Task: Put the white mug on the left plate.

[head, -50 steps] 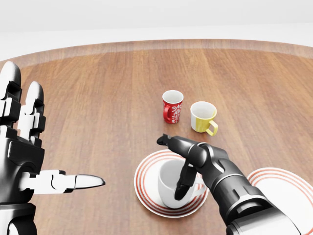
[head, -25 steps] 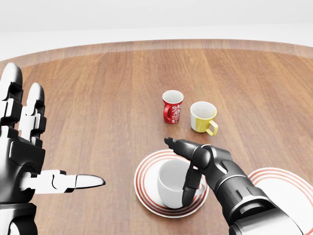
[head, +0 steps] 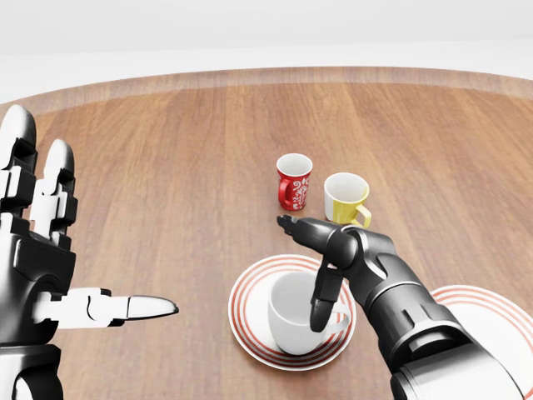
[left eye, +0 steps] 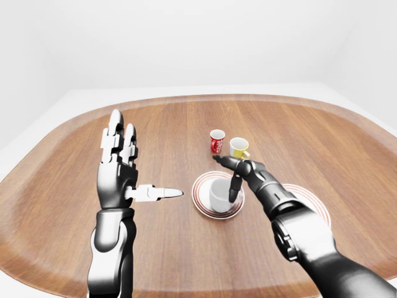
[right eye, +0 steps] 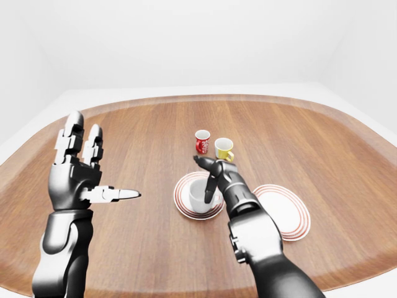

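Observation:
The white mug [head: 290, 321] stands upright on the left plate [head: 248, 287], a white plate with red rings. My right hand [head: 304, 271] is open above the mug's right side. One finger [head: 293, 225] points toward the red mug, and another [head: 322, 304] hangs down across the white mug's right rim. I cannot tell whether it touches the mug. My left hand [head: 83, 242] is open and empty, raised at the left of the head view with fingers upright and thumb [head: 137, 309] pointing right.
A red patterned mug [head: 293, 180] and a yellow mug [head: 345, 198] stand just above the left plate in the head view. A second ringed plate [head: 487, 312] lies at the lower right, partly hidden by my right forearm. The round wooden table [head: 166, 167] spreads all around.
My right hand has risen slightly but is still over the white mug, with its fingers spread much as before. The mug stays upright on the left plate. The left hand has not moved.

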